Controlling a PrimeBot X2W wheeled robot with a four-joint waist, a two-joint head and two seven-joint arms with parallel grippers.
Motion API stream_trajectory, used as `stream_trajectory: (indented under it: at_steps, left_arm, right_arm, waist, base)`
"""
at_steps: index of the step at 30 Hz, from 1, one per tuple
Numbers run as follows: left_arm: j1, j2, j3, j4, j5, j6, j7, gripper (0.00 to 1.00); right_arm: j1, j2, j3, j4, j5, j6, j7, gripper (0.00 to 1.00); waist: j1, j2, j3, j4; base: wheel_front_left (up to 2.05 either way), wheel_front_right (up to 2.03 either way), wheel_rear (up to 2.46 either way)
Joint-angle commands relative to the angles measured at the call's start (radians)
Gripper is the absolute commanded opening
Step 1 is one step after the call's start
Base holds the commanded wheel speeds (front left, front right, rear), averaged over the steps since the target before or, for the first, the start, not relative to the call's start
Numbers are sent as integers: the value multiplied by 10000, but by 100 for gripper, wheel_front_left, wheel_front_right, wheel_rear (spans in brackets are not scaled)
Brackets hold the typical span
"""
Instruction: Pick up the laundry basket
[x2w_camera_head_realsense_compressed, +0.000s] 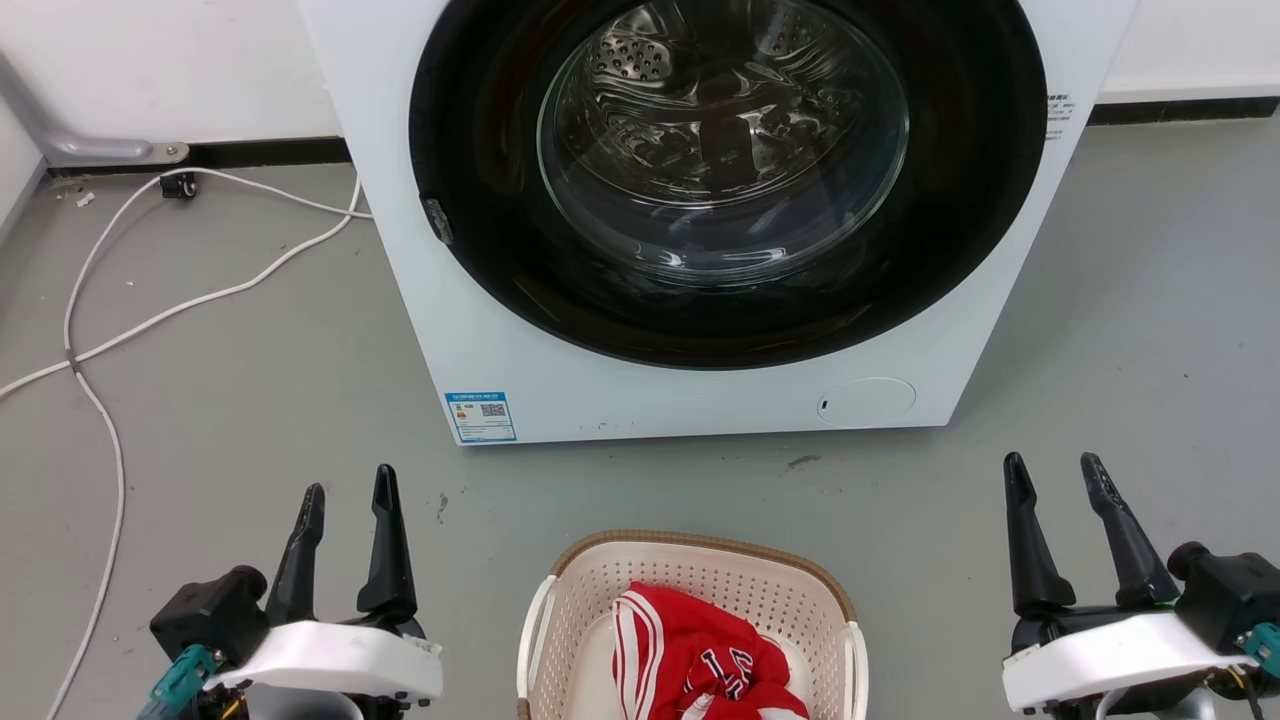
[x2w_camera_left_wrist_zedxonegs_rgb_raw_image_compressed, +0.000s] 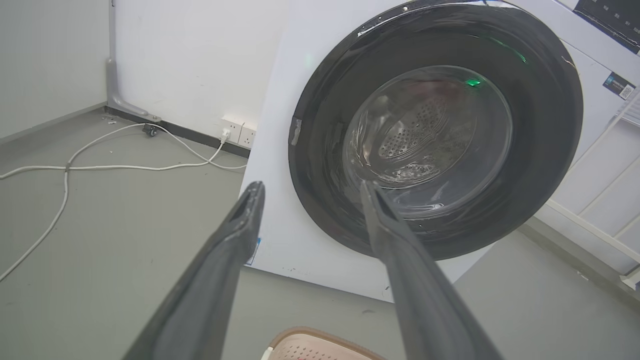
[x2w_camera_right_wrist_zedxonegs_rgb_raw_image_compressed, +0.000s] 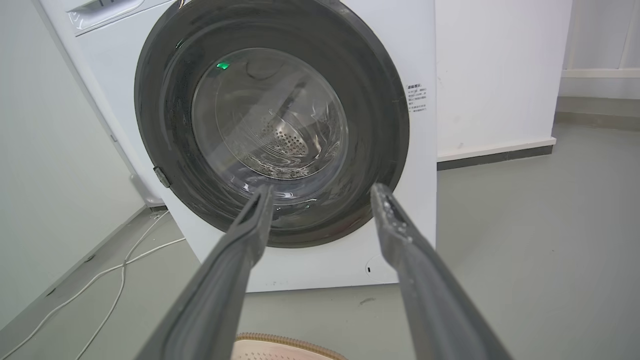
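Claws: the left claw (x2w_camera_head_realsense_compressed: 350, 482) has its fingers spread and holds nothing, at the lower left of the head view. The right claw (x2w_camera_head_realsense_compressed: 1053, 460) is likewise spread and empty, at the lower right.

Position: the laundry basket (x2w_camera_head_realsense_compressed: 700, 541) stands on the floor (x2w_camera_head_realsense_compressed: 250, 400) between the two claws and well apart from each. It is in front of the washing machine (x2w_camera_head_realsense_compressed: 480, 330), with a red-and-white garment (x2w_camera_head_realsense_compressed: 700, 650) lying inside.

Handling, as judged: light, perforated plastic. Fairly stiff, though the walls may flex. Smooth and somewhat slippery.

Hold points: the left handle (x2w_camera_head_realsense_compressed: 532, 625) and the right handle (x2w_camera_head_realsense_compressed: 858, 660), one per claw, raised evenly so the basket does not tip.
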Motion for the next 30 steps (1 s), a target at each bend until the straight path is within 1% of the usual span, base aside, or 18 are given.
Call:
stream_trajectory:
  at_steps: [1,16,30]
  left_arm:
    - [39,35,-13,-160,308,-59,-114,100]
    - [227,37,-36,-259,1594,9,-461,100]
    - [408,39,-102,-317,2707,149,-743,100]
  right_arm:
    - [93,-36,19,-172,-341,0,-111,100]
    - [301,-37,50,-352,-1839,-1,-454,100]
    - [475,-38,8,-495,-2902,-1,-746,100]
  waist:
    - [-2,0,-1,4]
    - [-2,0,-10,9]
    - [-2,0,-9,0]
  base:
    - [0,0,0]
    - [0,0,0]
    - [0,0,0]
